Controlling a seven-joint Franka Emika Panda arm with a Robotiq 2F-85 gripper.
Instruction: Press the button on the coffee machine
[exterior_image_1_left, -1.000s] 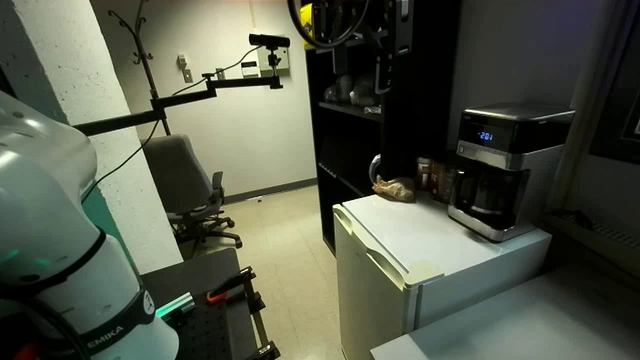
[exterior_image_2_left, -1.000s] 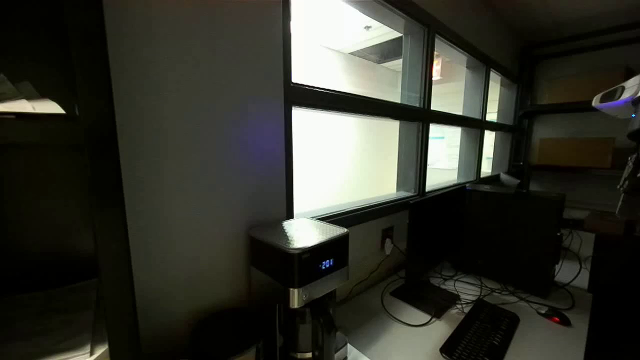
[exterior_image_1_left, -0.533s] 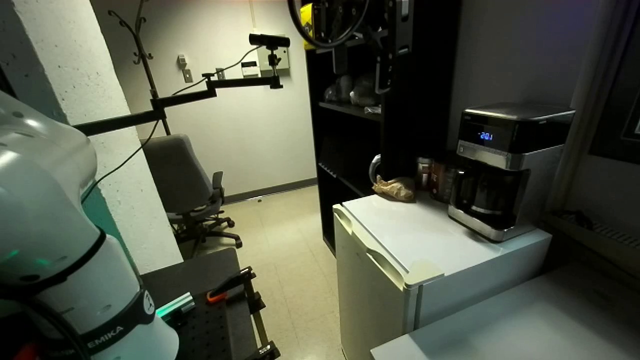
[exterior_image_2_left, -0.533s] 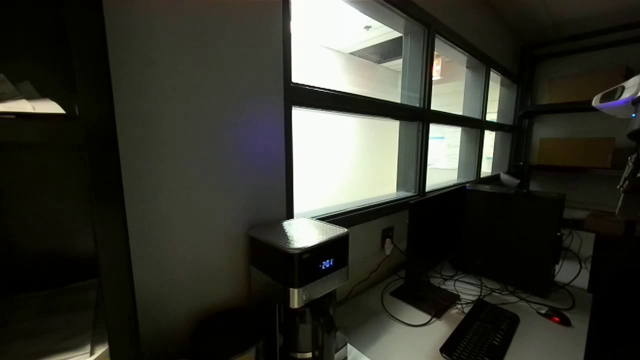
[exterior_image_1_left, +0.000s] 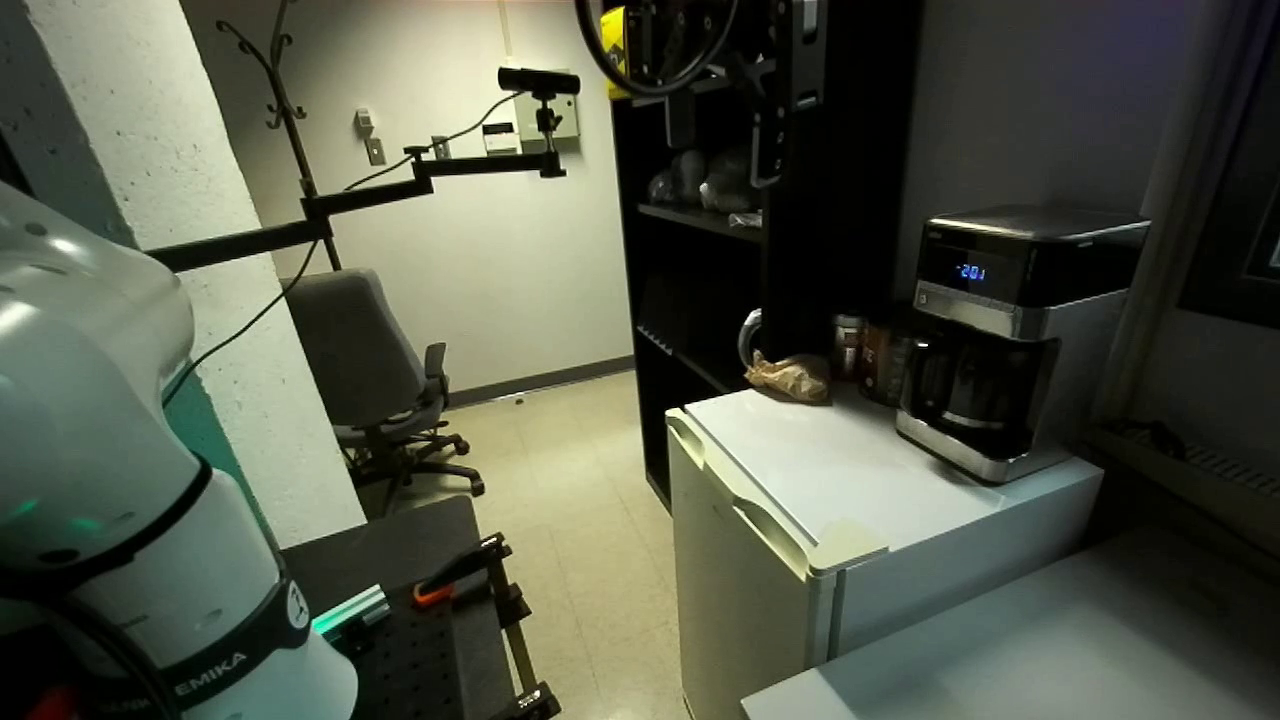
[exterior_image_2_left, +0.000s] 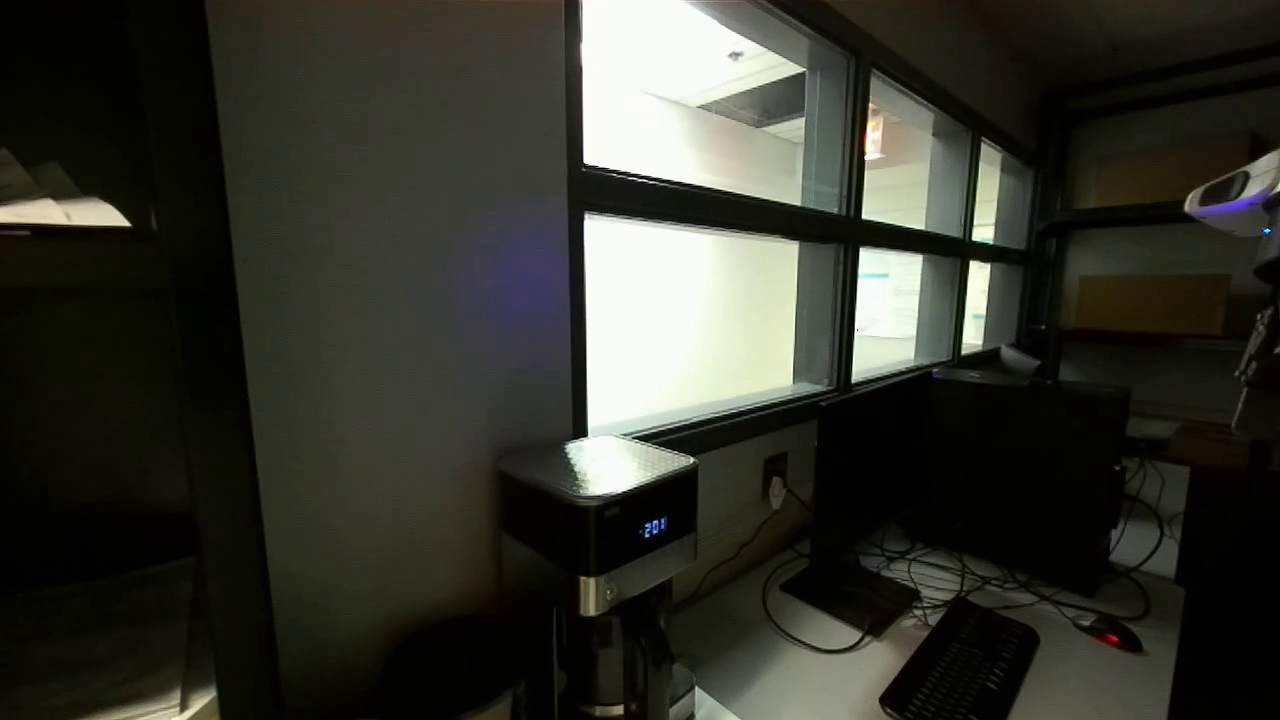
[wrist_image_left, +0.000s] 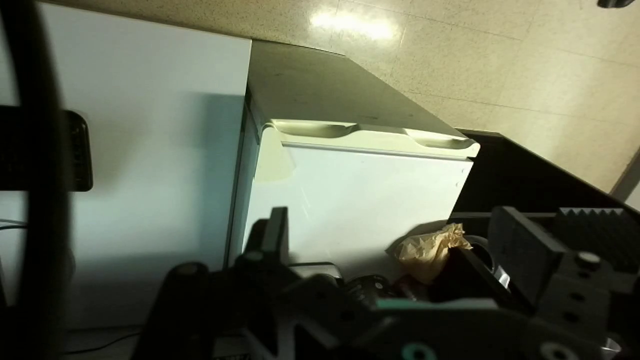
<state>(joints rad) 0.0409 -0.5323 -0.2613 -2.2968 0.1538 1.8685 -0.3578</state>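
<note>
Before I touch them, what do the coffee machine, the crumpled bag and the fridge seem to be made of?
Coffee machine: its silver top looks like shiny metal, from the bright glare; coated plastic is possible.
Crumpled bag: probably brown paper, matte, with sharp creases.
Fridge: smooth, white, softly shiny; painted metal or plastic, I cannot tell.

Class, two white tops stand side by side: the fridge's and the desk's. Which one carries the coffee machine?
The fridge's: the coffee machine stands on it, while the desk bears a keyboard.
</note>
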